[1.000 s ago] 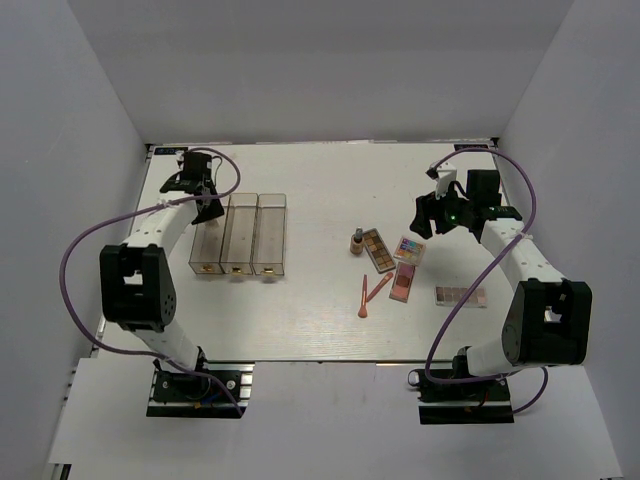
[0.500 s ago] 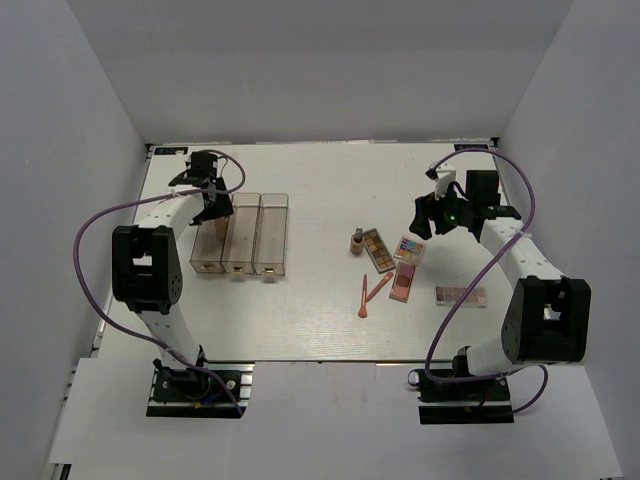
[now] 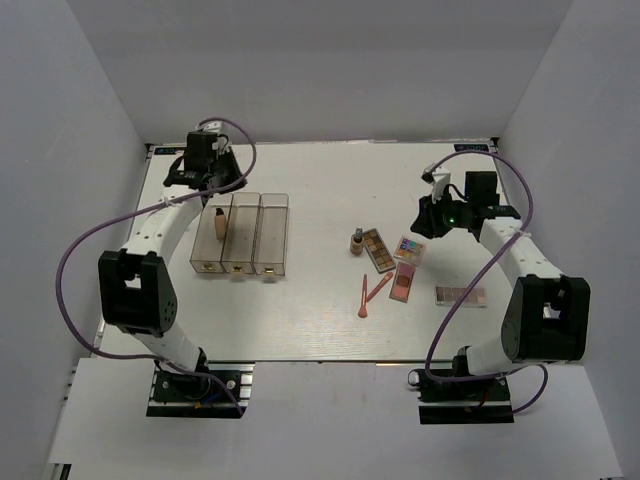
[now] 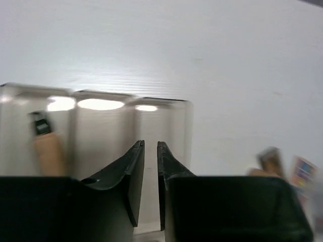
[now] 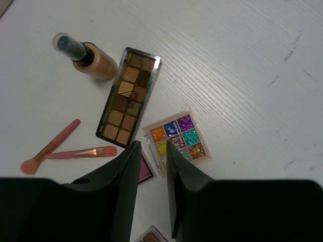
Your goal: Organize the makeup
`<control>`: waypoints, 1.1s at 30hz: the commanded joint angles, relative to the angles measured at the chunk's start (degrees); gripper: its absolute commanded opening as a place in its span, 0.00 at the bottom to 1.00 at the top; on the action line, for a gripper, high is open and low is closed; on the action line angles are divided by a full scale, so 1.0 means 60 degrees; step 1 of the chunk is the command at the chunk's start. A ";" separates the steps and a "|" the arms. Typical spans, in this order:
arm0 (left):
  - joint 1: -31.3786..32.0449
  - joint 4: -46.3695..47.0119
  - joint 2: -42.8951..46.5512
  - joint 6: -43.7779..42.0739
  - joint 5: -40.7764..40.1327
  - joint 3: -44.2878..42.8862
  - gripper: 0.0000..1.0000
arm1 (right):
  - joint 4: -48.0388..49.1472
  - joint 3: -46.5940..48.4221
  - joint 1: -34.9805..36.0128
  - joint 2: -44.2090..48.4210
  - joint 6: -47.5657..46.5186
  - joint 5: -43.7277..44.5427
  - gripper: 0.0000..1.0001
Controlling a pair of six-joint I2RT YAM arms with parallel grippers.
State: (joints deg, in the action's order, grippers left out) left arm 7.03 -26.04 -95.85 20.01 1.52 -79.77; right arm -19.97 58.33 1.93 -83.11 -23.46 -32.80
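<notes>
1. Nearest the arm bases is the mauve palette (image 3: 460,295), flat on the counter (image 3: 300,180), right side. Likely stiff, light and low, so pinch it across the short width.
2. Next back are two orange-pink sticks (image 3: 368,294) in a narrow V, just beside the pink palette (image 3: 403,281). The sticks look thin and light and will probably roll. Take them mid-length, one at a time.
3. Behind those are the brown-toned palette (image 5: 128,96) and the multicolour palette (image 5: 176,137), close together. The lids look glossy, so I expect slip; grip the edges, not the faces.
4. An upright beige bottle (image 5: 93,60) stands just beside the brown-toned palette's far end. It is probably the heaviest item, rigid and easy to tip. Grasp the body below the dark cap.
5. The right gripper (image 5: 152,146) hovers over that cluster, jaws drawn nearly together, nothing between them.
6. Across on the left is the clear organizer (image 3: 271,225). A second beige bottle (image 3: 218,226) lies in its leftmost compartment.
7. Farthest is the left gripper (image 4: 150,146), above the organizer's far end, jaws nearly together, empty.
</notes>
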 commanded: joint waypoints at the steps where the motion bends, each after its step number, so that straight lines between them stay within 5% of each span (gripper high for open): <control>1: 0.0760 0.1351 0.0537 0.0297 0.3010 0.0184 0.27 | -0.0304 0.0343 0.0029 -0.0166 -0.0761 -0.1344 0.32; 4: 0.1697 0.1601 0.0069 0.0313 0.3964 0.0053 0.36 | -0.0539 0.0372 0.0044 -0.0254 -0.1303 -0.2061 0.49; 5: 0.2193 0.1601 -0.0223 0.0269 0.4053 -0.0006 0.49 | -0.0568 0.0357 0.0058 -0.0240 -0.1420 -0.2107 0.66; 8: 0.3116 0.1805 -0.0590 0.0035 0.4185 -0.0080 0.70 | -0.0583 0.0343 0.0073 -0.0240 -0.1567 -0.2093 0.78; 16: 0.4526 0.3154 -0.0679 -0.0478 0.3719 0.0449 0.81 | -0.0511 0.0152 0.0044 -0.0108 -0.1553 -0.1902 0.81; 33: 0.6138 0.1295 -0.3008 -0.1298 0.0451 -0.2040 0.91 | -0.0408 0.0035 0.0029 -0.0020 -0.1436 -0.1653 0.82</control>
State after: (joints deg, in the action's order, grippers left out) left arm 43.97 -15.73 -114.41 13.78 9.04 -87.88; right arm -22.98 58.33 2.04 -84.53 -31.92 -42.33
